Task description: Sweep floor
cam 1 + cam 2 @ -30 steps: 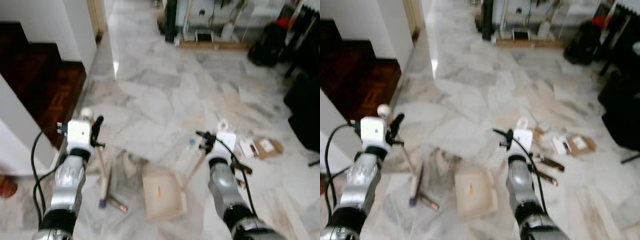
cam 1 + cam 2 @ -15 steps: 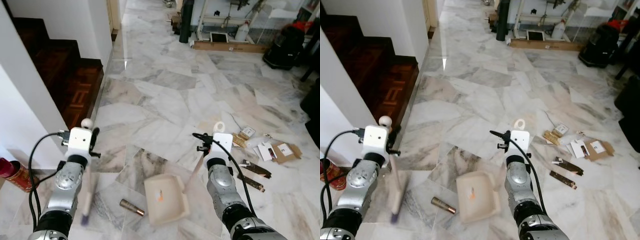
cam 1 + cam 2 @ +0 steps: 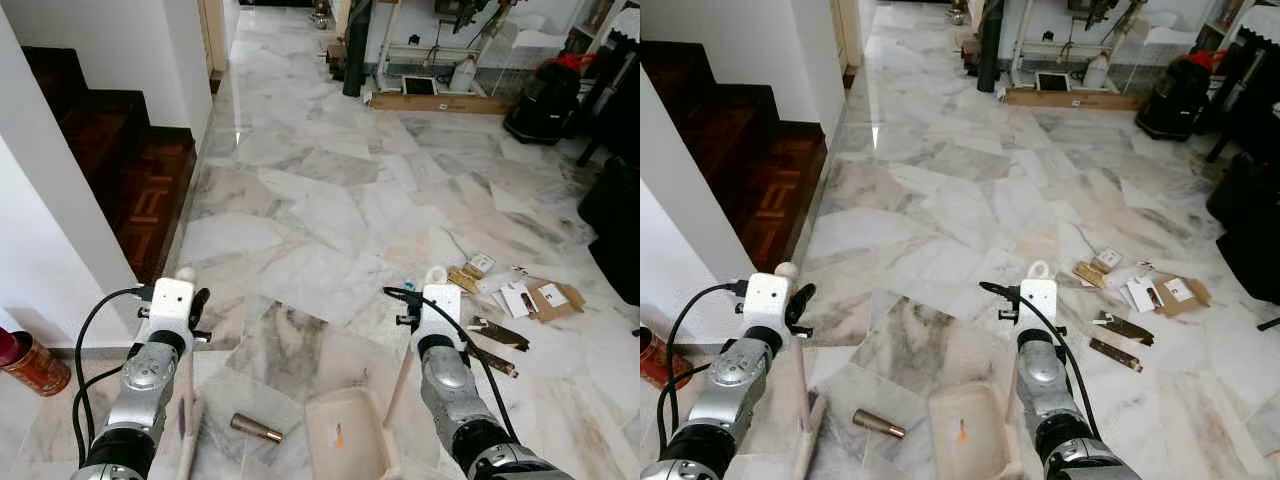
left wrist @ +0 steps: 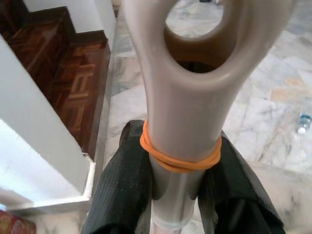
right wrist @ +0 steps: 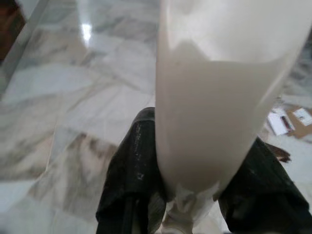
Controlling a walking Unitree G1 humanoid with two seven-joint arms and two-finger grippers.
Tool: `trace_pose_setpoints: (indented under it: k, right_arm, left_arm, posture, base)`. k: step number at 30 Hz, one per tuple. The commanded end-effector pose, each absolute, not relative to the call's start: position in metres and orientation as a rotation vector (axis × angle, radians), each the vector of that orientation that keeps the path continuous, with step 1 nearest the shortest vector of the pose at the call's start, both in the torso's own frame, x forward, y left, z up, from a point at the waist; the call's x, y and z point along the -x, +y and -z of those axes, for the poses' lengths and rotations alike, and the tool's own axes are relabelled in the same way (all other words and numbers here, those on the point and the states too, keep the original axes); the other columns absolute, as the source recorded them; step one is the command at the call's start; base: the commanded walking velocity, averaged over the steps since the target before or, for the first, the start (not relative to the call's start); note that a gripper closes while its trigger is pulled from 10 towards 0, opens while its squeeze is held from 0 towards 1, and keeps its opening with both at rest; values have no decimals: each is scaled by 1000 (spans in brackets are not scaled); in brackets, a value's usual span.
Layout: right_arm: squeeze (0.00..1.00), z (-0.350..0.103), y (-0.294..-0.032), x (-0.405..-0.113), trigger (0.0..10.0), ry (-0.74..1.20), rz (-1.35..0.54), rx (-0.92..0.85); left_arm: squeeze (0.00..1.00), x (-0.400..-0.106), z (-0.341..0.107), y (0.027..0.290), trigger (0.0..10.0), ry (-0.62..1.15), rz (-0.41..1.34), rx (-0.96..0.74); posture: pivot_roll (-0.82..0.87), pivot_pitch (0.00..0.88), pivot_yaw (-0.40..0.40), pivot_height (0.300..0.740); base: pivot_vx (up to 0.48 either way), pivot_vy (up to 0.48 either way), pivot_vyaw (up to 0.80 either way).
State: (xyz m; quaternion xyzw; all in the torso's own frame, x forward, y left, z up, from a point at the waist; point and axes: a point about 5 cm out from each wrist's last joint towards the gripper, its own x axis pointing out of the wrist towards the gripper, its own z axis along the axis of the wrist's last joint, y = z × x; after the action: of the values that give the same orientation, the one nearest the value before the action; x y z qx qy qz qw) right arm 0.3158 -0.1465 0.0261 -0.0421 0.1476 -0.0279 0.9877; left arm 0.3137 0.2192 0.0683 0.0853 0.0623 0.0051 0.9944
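My left gripper (image 3: pixel 193 304) is shut on the broom handle (image 4: pixel 181 126), a beige shaft with a loop end and an orange rubber band. The broom (image 3: pixel 188 430) slants down to the marble floor at lower left. In my right gripper (image 3: pixel 408 300), shut, is the pale dustpan handle (image 5: pixel 214 97). The beige dustpan (image 3: pixel 345 440) rests on the floor below it with a small orange scrap (image 3: pixel 338 436) inside. A brown cylinder (image 3: pixel 256 428) lies on the floor between broom head and dustpan.
Dark wooden stairs (image 3: pixel 130 170) and a white wall (image 3: pixel 50 250) bound the left, with a red can (image 3: pixel 25 365) at the wall's foot. Cardboard scraps (image 3: pixel 540 298) lie at right near black objects (image 3: pixel 610 230). A shelf unit (image 3: pixel 430 85) stands far ahead. Open marble stretches forward.
The whole view has shifted as the camera moved. The broom head swung out to the left and has come back nearer the brown cylinder. Both grips are unchanged.
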Motion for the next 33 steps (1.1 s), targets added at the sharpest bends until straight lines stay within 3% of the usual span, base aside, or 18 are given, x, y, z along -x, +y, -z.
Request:
trace_pose_setpoints:
  k: [1,9,21,33]
  right_arm:
    - [0,-22,-145,-313,10000,320,16,115]
    - [0,-19,-140,-312,10000,341,-18,110]
    - [0,-21,-146,-313,10000,323,82,174]
    - [0,-40,-156,-322,10000,181,166,147]
  left_arm:
    - [0,-314,-63,217,10000,158,-15,-103]
    - [0,-316,-67,220,10000,153,-24,-31]
    - [0,-316,-68,221,10000,158,-2,-13]
    - [0,-315,-68,220,10000,159,12,-25]
  posture:
    - [95,66,-68,740]
    - [105,74,-72,740]
    - [114,82,-67,740]
    - [117,86,-62,740]
  base:
    - [0,0,0]
    - [0,0,0]
    - [0,0,0]
    - [0,0,0]
